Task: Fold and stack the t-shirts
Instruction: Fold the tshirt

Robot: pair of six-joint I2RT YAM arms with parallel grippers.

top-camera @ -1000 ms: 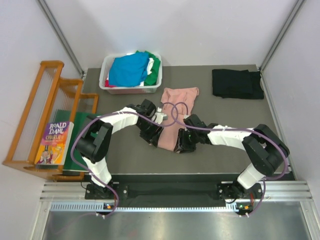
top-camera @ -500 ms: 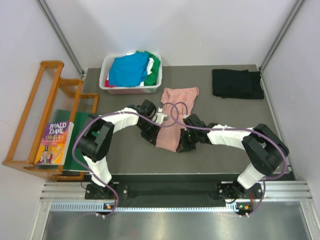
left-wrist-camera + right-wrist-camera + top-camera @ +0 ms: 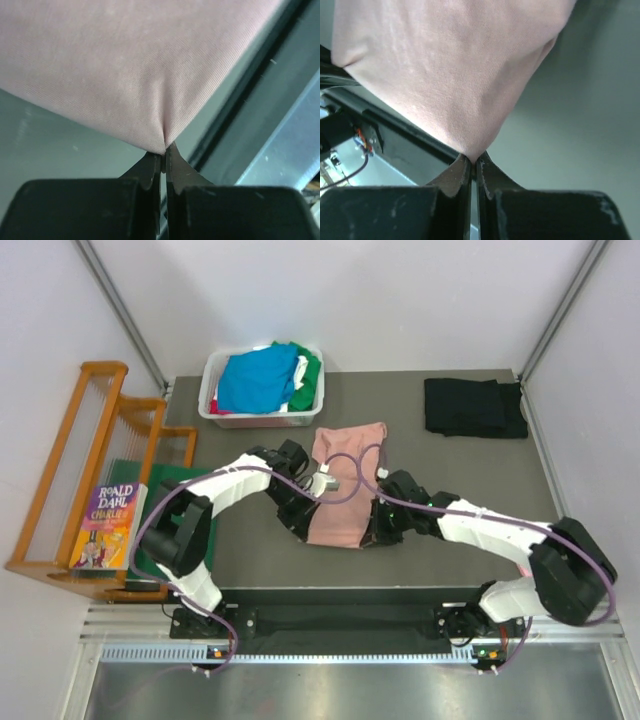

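A dusty-pink t-shirt lies stretched lengthwise mid-table, its near edge pulled taut between both grippers. My left gripper is shut on the shirt's near-left corner; the left wrist view shows the pink cloth pinched at the fingertips of the gripper. My right gripper is shut on the near-right corner, where the cloth fans out from the closed tips of the gripper. A folded black t-shirt rests at the back right. Blue, green, white and red t-shirts are piled in a basket.
The white basket stands at the back left of the table. Off the left edge stands a wooden rack with a book and a dark-green board. Purple cables loop over the pink shirt.
Both grippers closed on the pink shirt's near corners. The shirt is now pulled flatter and wider, and the right arm has stretched out, its elbow swinging right and toward the near edge.
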